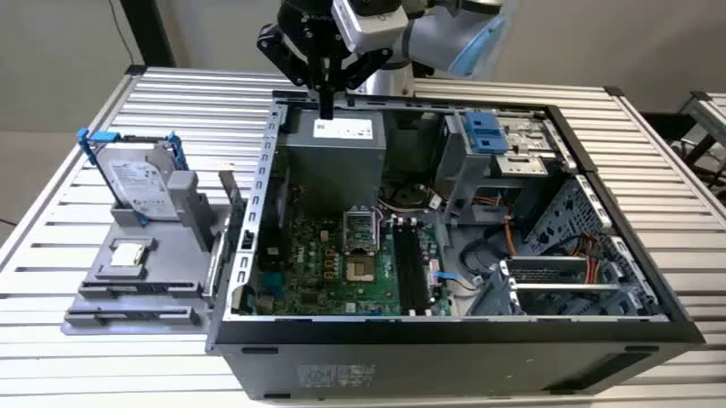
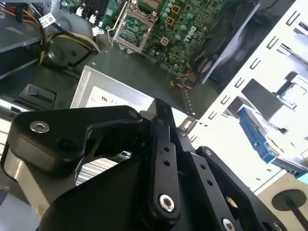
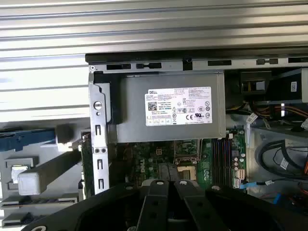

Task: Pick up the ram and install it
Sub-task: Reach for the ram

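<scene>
The claw (image 1: pixel 326 110) hangs clenched, its black fingers pressed together with nothing seen between them, over the rear rim of the open computer case (image 1: pixel 454 327). Just under it inside the case sits one grey power supply (image 1: pixel 335 166) bearing one white printed label (image 1: pixel 343 128). Deeper in the case lie the green motherboard (image 1: pixel 323 276), its one CPU socket (image 1: pixel 360 229) and the black memory slots (image 1: pixel 406 268). In the first wrist view the thin green strip standing just outside the case wall seems to be an expansion card, not the ram. Beside the case, on the exterior view's left, one hard drive (image 1: pixel 142 183) with blue rails stands on a grey fixture (image 1: pixel 136 293) on the slatted table (image 1: pixel 193 102).
</scene>
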`<action>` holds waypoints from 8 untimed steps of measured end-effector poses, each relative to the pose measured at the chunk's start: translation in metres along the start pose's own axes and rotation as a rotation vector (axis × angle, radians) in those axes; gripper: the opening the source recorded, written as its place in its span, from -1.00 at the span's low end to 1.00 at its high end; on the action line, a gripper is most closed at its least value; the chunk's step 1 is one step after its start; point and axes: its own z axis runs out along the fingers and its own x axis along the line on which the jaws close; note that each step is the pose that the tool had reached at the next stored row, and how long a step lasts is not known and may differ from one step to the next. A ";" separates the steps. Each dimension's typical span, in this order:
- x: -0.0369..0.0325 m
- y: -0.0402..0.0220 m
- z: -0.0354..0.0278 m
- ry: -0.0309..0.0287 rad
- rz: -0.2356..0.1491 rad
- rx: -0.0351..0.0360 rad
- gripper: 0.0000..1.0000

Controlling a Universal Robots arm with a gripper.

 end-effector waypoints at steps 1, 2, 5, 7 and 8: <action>0.0000 0.0000 0.0000 0.0000 0.000 0.0000 -1.00; 0.0000 0.0000 0.0000 0.0000 0.000 0.0000 -1.00; 0.0000 0.0000 0.0000 0.0000 0.000 -0.0001 -1.00; 0.0000 0.0000 0.0000 0.0000 0.000 0.0000 -1.00; 0.0000 0.0000 0.0000 -0.0001 0.000 -0.0001 -1.00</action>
